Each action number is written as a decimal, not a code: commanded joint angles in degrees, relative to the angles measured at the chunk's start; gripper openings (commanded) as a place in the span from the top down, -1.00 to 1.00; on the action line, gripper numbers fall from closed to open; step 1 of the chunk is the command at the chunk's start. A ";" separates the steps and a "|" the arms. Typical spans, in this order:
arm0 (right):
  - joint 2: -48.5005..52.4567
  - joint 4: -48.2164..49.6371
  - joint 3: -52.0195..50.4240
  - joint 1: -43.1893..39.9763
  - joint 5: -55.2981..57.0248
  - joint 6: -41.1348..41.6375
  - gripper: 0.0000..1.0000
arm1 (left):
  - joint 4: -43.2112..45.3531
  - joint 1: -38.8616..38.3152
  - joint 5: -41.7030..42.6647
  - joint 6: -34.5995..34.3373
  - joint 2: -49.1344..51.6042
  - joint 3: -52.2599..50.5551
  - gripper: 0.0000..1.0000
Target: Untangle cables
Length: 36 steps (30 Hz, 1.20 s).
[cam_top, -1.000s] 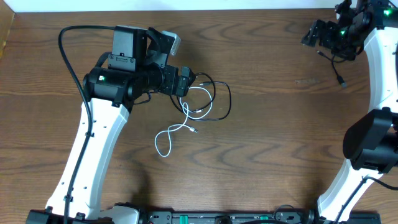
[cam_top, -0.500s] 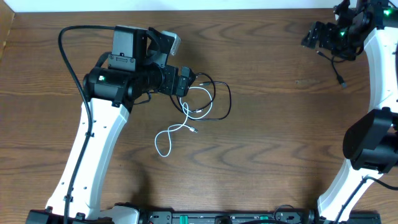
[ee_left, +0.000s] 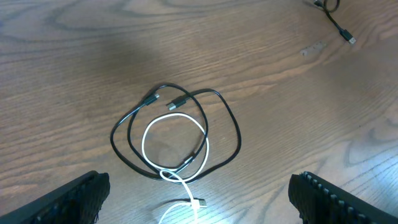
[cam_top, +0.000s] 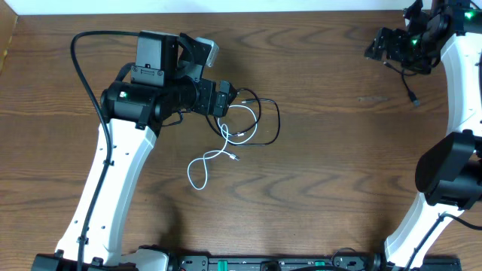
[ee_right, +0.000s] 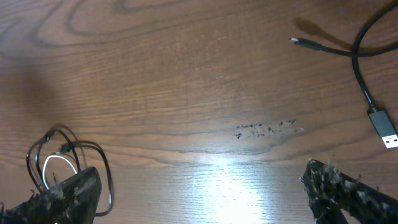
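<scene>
**A:** Where do the cables lie?

**B:** On the table [cam_top: 331,165], left of its middle. The black cable [ee_left: 239,138] makes a loose double loop. The white cable [ee_left: 143,144] forms a smaller ring inside that loop.

**A:** Do they touch?

**B:** Yes, they cross. At the near side of the ring the white meets the black, though I cannot tell which lies on top. From there the white trails out of the loop towards the robot's base, doubles back in a slack hairpin and ends in a small plug [ee_left: 198,203].

**A:** And the left gripper?

**B:** The left gripper [ee_left: 199,180] is at the far-left edge of the tangle in the overhead view. Its fingers [ee_left: 74,196] are spread wide, with nothing between them but cable and bare wood. It is well above the table.

**A:** The right one?

**B:** The right gripper [ee_right: 202,180] is at the far right corner, well apart from both cables. It is spread wide too and grips nothing. In its wrist view the tangle shows small behind one finger.

**A:** Anything else near it?

**B:** A black wire [ee_right: 385,132] with a plug lies on the table by that arm. There is also a faint scuff [ee_right: 267,129] on the wood.
</scene>
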 commanded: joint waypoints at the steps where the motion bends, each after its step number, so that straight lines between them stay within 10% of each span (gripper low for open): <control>1: -1.09 0.13 0.48 0.50 -0.87 -0.96 -0.99 | -0.07 0.24 0.92 0.98 -0.26 0.37 -0.95; 13: -1.09 -4.98 0.42 2.58 -2.93 -3.56 -0.99 | 1.75 0.09 0.94 -6.58 0.61 0.37 -0.95; 25: -1.09 -5.51 0.42 2.69 -3.13 -3.56 -0.99 | -12.92 -2.67 -5.62 -5.90 24.63 -2.62 -0.55; 29: -1.09 -5.51 0.42 2.71 -3.15 -3.56 -0.99 | -10.60 -5.25 -5.60 -5.95 27.17 -3.30 -0.19; 33: -1.09 -6.01 0.42 2.71 -3.15 -3.54 -0.99 | -6.34 -7.32 -6.49 -6.19 27.52 -3.39 0.85; 36: -1.09 -6.58 0.42 2.71 -3.39 -3.54 -0.99 | -5.09 -7.45 -6.43 -8.35 23.19 2.43 0.85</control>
